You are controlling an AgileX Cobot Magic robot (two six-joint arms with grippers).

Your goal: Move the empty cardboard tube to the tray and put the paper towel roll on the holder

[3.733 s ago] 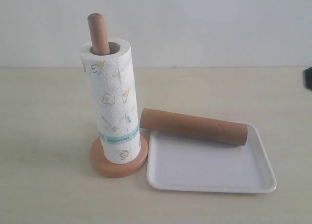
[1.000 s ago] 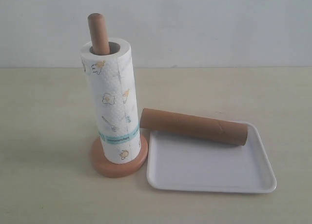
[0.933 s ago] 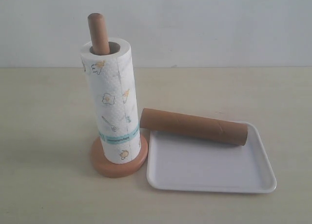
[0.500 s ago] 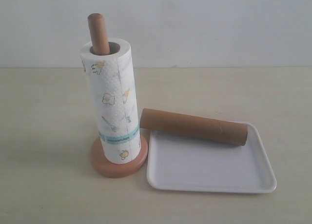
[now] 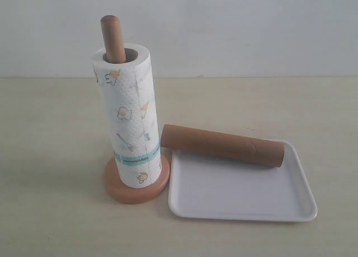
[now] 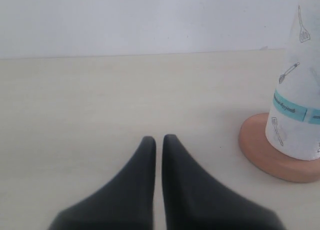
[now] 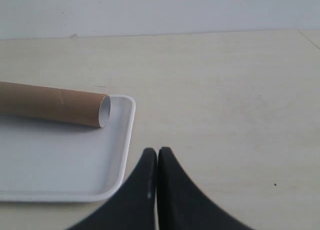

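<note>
White tray (image 5: 240, 204) holds cardboard tube (image 5: 222, 145); paper towel roll (image 5: 127, 122) on holder (image 5: 113, 37).

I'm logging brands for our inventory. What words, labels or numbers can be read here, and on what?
Teal label band on the paper towel roll: pale print, too small and blurred to read in either view.
Cardboard tube, tray, holder: no text visible.

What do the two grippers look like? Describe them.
Left gripper: two matte black fingers, broad at the base, curving in to narrow rounded tips. Right gripper: the same black tapering pair. No cables or markings show on either.
</note>
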